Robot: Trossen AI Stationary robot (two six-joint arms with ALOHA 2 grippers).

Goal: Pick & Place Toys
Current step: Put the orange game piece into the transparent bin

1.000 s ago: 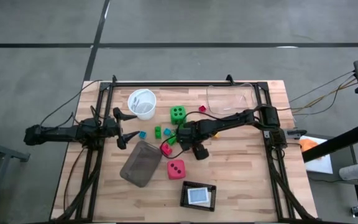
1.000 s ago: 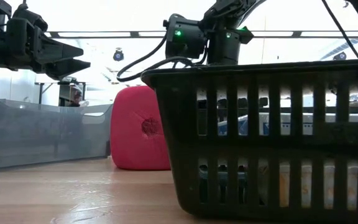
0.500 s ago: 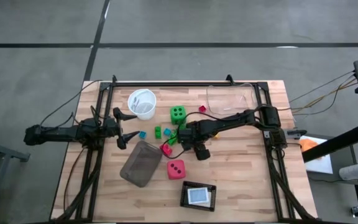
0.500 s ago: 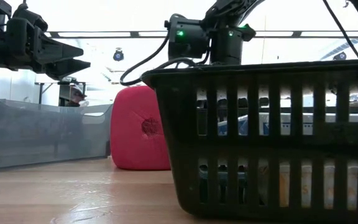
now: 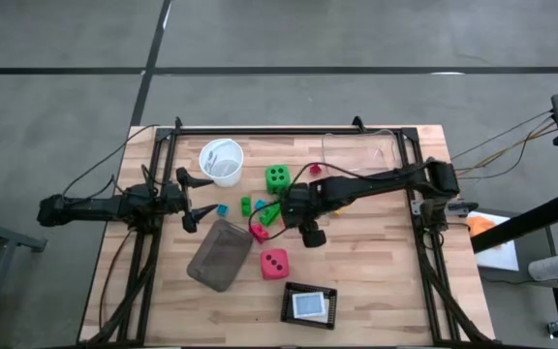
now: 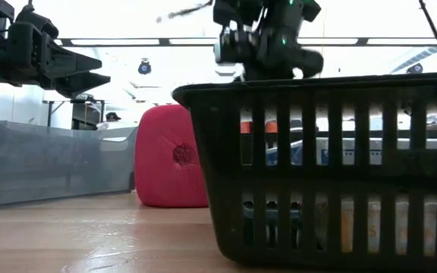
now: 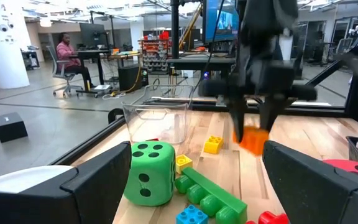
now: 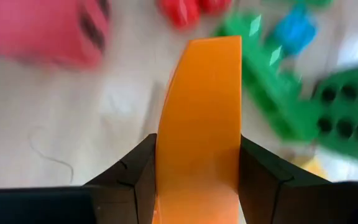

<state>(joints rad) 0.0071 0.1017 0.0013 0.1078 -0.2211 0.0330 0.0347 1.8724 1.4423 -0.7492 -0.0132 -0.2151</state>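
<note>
My right gripper (image 7: 252, 127) hangs over the middle of the table, shut on an orange brick (image 8: 199, 118). Below and beside it lie a long green brick (image 5: 269, 213), a red brick (image 5: 258, 231), a blue brick (image 5: 222, 209) and a yellow brick (image 7: 213, 144). The green die (image 5: 277, 177) stands farther back and the pink-red die (image 5: 274, 263) nearer the front edge. My left gripper (image 5: 197, 199) waits open at the table's left, pointing level toward the toys. My right gripper pinches the orange brick by two opposite sides (image 8: 166, 155) between its two fingers (image 8: 135, 177). The fingers come from above, slanting down. The brick sticks out below the fingertips (image 7: 252, 142) and is lifted clear of the table.
A grey tray (image 5: 219, 254) lies at the front left of the toys, and a black basket (image 5: 309, 305) stands at the front edge. A white bowl (image 5: 221, 161) and a clear box (image 5: 361, 155) stand at the back. A person sits in the room beyond.
My right gripper has risen from the table among the toys and tipped a little, taking the orange brick up with it. The other toys have stayed where they were.
</note>
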